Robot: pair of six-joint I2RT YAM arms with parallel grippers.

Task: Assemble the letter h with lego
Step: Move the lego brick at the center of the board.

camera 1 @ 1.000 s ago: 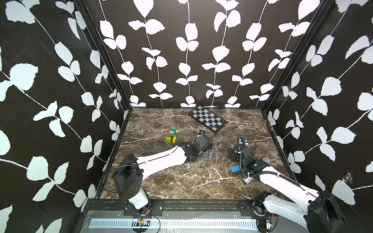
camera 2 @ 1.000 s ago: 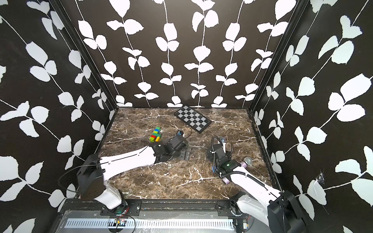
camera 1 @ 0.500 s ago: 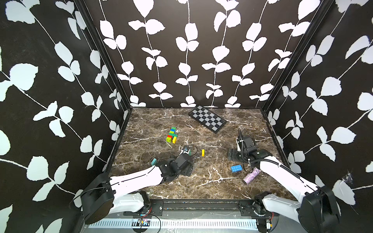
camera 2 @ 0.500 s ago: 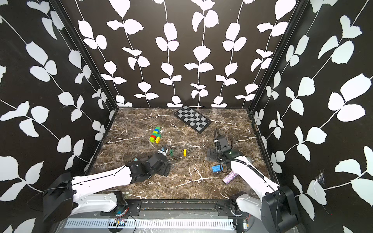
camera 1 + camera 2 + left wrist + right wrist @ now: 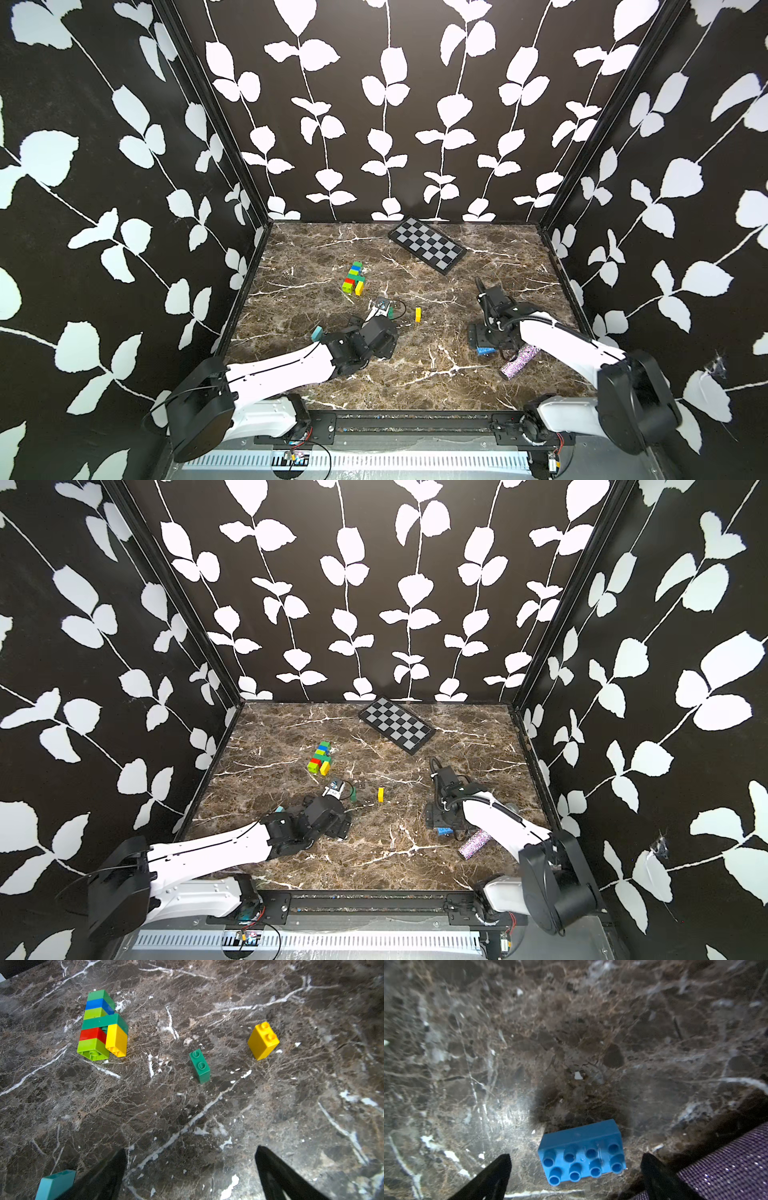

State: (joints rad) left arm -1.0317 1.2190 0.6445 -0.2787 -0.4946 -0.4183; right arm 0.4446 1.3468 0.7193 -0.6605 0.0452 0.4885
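Teal brick point(image 5: 55, 1183): lies loose just beside the left gripper point(image 5: 191, 1153); we see no contact.
Left gripper: jaws spread wide and empty. The arm has drawn back from mid-table towards the front edge over the last second.
Joined stack point(image 5: 353, 278): lies flat on the marble top point(image 5: 415, 374), in the same place as a second ago. We read green, blue, lime, a dark green cross-piece, then red and lime, with a yellow leg alongside. We judge this already close to an h.
Dark green brick point(image 5: 200, 1066): loose, studs up, between the stack and the yellow brick point(image 5: 418, 314).
Yellow brick: stands upright and alone where the left gripper sat a second ago. We take it as set down or passed over, not added to the stack.
Right gripper point(image 5: 576, 1157): has swung over the blue brick point(image 5: 581, 1151). Jaws are spread either side of it, neither touching it.
Blue brick: studs up on the marble, not yet gripped. We judge it the next piece.
Purple glitter cylinder point(image 5: 519, 363): just beside one right finger, so closing could nudge it.
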